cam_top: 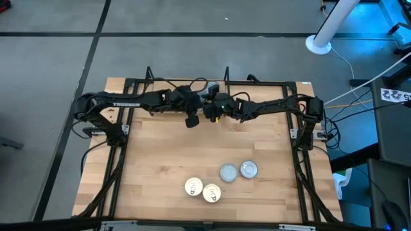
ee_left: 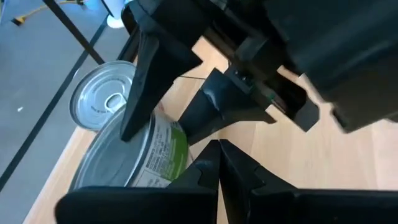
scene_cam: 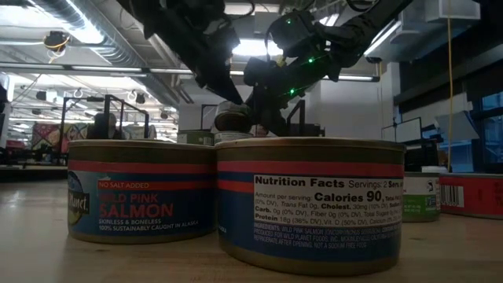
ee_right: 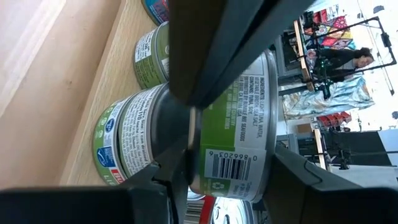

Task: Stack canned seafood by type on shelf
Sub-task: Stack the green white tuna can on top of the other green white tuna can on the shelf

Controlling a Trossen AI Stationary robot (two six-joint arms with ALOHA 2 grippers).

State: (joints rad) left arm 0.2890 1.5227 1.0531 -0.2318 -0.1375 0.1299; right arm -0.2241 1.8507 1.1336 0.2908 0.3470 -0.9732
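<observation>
My right gripper (cam_top: pixel 212 114) is at the table's far middle, holding a green-labelled can (ee_right: pixel 236 137). That can is in the air above other green-labelled cans (ee_right: pixel 127 146), which are stacked on the wooden tabletop. A further green can (ee_right: pixel 149 59) stands on the tabletop beyond them. My left gripper (ee_left: pixel 217 160) is shut and holds nothing, close beside the held can (ee_left: pixel 165 152). A silver-lidded can (ee_left: pixel 102 99) shows behind it. Two blue-and-red salmon cans (scene_cam: pixel 141 192) (scene_cam: pixel 310 204) stand on the table's near part. My right gripper has the upper green-labelled can between its two fingers, one finger (ee_right: pixel 217 50) across the label wall (ee_right: pixel 245 93) and the other on the opposite side. The can is held up clear of the lower green can's lid. The exact touching spots are hidden by the fingers.
Two gold-lidded cans (cam_top: pixel 194 187) (cam_top: pixel 211 192) and two silver-lidded cans (cam_top: pixel 228 172) (cam_top: pixel 248 169) stand on the near half of the wooden tabletop (cam_top: pixel 160 154). Black frame rails (cam_top: pixel 119 160) run along both sides. A person stands in the room beyond.
</observation>
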